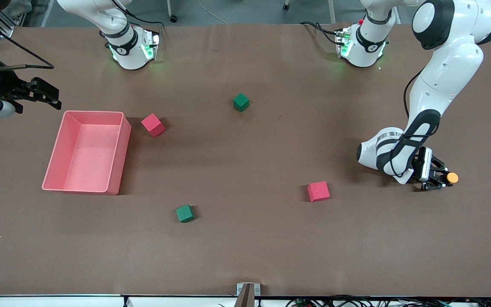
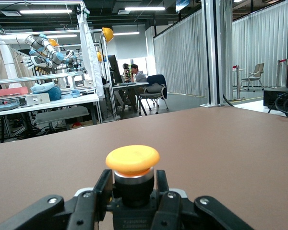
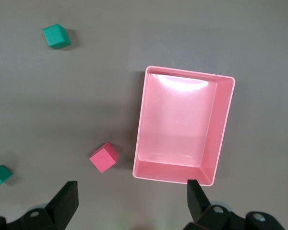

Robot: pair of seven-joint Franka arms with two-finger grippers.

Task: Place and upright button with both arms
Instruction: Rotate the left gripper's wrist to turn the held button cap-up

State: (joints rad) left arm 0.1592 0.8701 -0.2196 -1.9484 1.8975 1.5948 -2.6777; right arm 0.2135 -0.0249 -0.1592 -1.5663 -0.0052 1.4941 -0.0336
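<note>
Lying nearest the front camera's edge of the worktop (image 1: 245, 256), a green cube (image 1: 185, 213) sits alone on the brown surface, roughly midway between the table's two ends. A little farther from that edge, toward the left arm's end, a red cube (image 1: 318, 191) rests flat on the table.

Well away from that red cube, closer still to the left arm's end, the left gripper (image 1: 440, 179) is low at the table, lying nearly level with the surface. Its fingers (image 2: 100, 194) are clamped on the black body of the button (image 1: 451, 178), whose round orange cap juts out past the fingertips toward the left arm's end of the worktop. In the left wrist view the cap (image 2: 132, 159) sits above a silver collar and the dark body, with a finger pressed against each flank.

Farther from the front camera, toward the right arm's end, a pink bin (image 1: 108, 166) stands open and holds nothing. A second red cube (image 1: 153, 125) lies just beside the bin's corner that is closest to the arms' bases, apart from its wall. Farther again, near the middle of the table, a second green cube (image 1: 241, 102) rests by itself.

The right gripper (image 1: 43, 94) waits in the air over the right arm's end of the worktop, next to the bin, with its fingers (image 3: 65, 203) spread wide apart and holding nothing.
</note>
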